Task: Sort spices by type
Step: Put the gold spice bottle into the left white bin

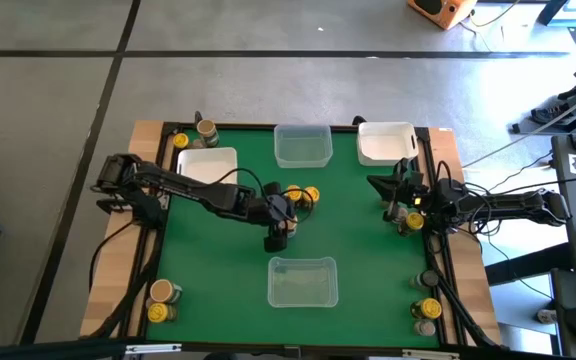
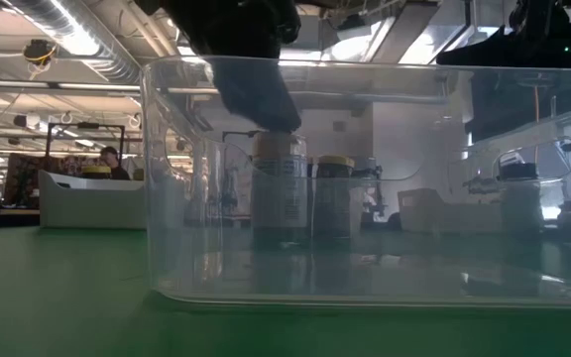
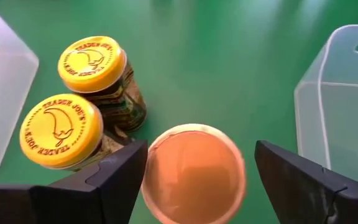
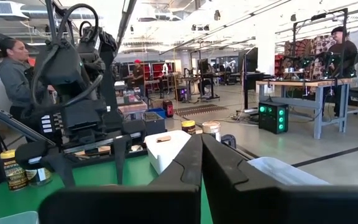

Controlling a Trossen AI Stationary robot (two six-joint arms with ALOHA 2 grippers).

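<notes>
Green felt covers the table (image 1: 358, 220), seen from above, with wooden edges and four plastic tubs: a clear tub (image 1: 302, 146) at the far middle, a white tub (image 1: 385, 143) at the far right, a white tub (image 1: 208, 164) at the far left, and a clear tub (image 1: 303, 282) at the near middle.

At the table's centre the left gripper (image 3: 194, 171) hangs with its two dark fingers (image 3: 120, 177) spread wide, one on each side of a jar with a pinkish-brown lid (image 3: 194, 173). The fingers appear to stand just clear of the lid rather than pinching it, though the angle makes this hard to judge. Just beside it stand two yellow-lidded jars (image 3: 92, 62), close together.

The right gripper (image 4: 201, 162) waits above the right side of the table, its fingers pressed shut and holding nothing.

More spice jars sit in small groups at the table's corners (image 1: 163, 300): near left, far left and near right.

Beyond the table lies a workshop, where people stand in the background (image 4: 14, 68).
</notes>
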